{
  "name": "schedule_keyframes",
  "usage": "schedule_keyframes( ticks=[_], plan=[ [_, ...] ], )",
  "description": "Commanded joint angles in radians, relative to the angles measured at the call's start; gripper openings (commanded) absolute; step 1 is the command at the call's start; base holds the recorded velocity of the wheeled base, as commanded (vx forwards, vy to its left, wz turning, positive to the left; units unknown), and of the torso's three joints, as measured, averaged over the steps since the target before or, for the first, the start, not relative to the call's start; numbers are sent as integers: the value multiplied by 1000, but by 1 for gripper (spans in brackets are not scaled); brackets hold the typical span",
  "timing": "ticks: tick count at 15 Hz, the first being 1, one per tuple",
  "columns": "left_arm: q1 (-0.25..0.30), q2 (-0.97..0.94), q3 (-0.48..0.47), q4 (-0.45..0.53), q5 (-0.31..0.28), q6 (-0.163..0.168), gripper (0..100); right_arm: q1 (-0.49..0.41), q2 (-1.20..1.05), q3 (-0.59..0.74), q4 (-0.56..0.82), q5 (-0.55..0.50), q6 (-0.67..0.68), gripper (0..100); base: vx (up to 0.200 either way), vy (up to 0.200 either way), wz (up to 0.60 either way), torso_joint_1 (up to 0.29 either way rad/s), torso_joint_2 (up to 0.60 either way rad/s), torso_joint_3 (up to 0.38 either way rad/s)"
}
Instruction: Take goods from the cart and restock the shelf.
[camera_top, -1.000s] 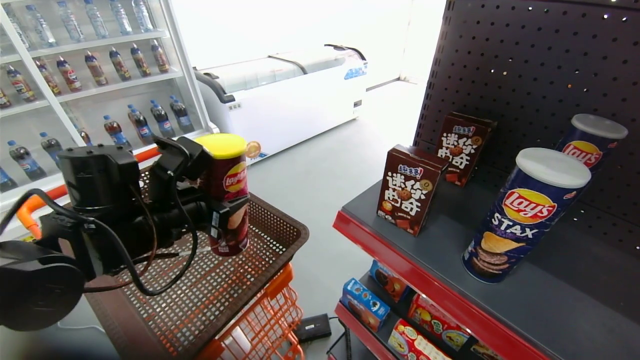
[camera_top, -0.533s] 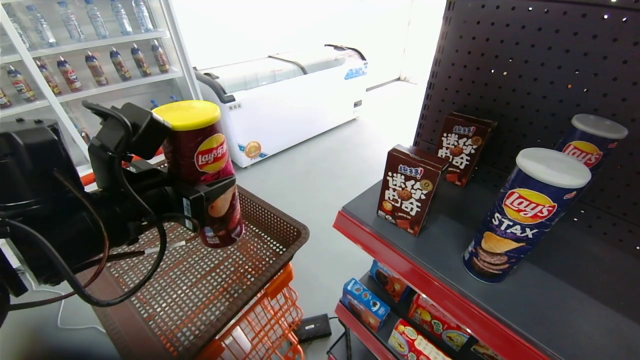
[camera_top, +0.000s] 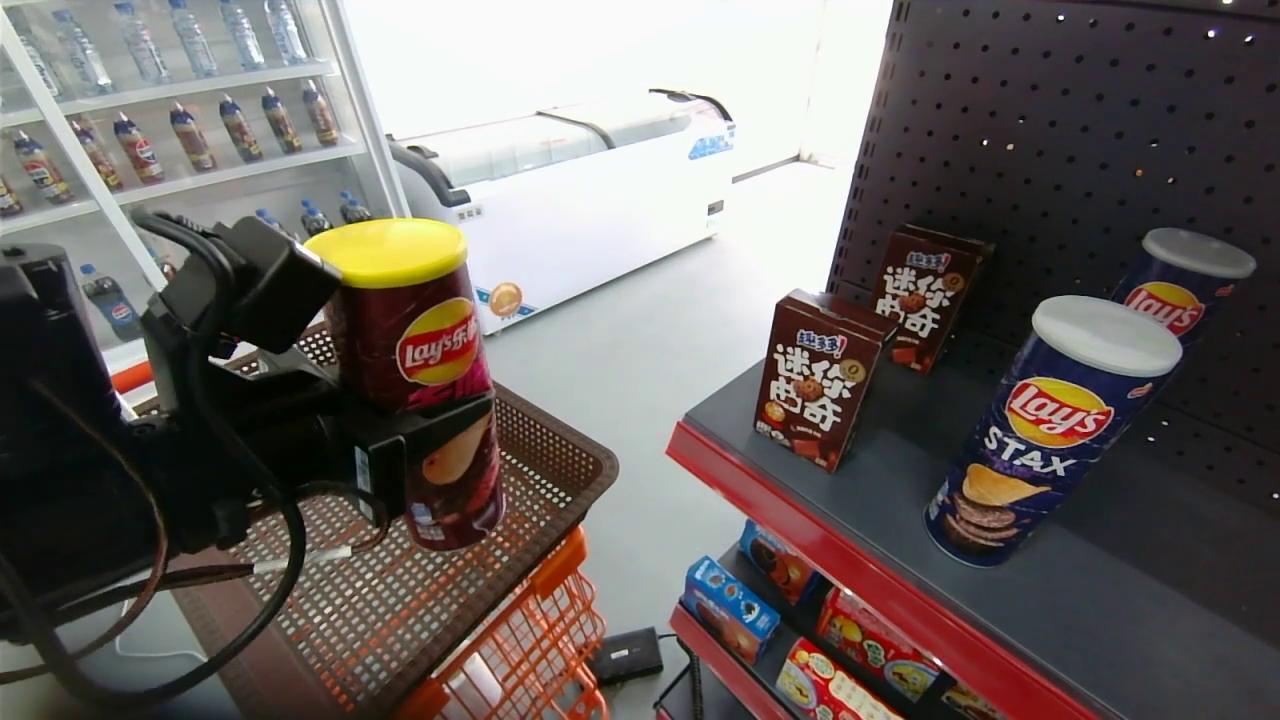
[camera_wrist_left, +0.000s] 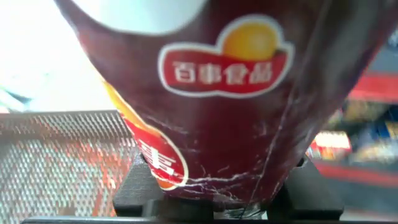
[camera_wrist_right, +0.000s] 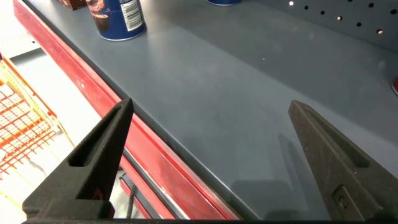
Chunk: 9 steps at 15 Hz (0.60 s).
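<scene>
at three o'clock in the head view, the shelf (camera_top: 1080, 610) is being left partly stocked, with bare room beside a blue can (camera_top: 1050, 430). at nine o'clock, over the cart (camera_top: 560, 455), a red chip can (camera_top: 420, 350) is being clamped upright by the left gripper (camera_top: 405, 435), not yet shelved. the right gripper (camera_wrist_right: 211, 106) is being held spread and empty above the shelf.

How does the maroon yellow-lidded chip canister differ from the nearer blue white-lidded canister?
The maroon yellow-lidded canister is held in the left gripper above the brown cart basket; the nearer blue white-lidded canister stands on the dark grey shelf. Lids: yellow on the maroon, white on the blue. Both are tubes.
</scene>
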Motion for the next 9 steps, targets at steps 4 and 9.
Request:
schedule_keyframes(
  ticks=[4,9],
  plan=[
    [-15,-69,-14,70,-48,-1,0,0,2,0,0,0,0,100,0,0,0,0,0,0],
    [-73,-169,23,195,-91,1,0,0,2,0,0,0,0,100,0,0,0,0,0,0]
  ],
)
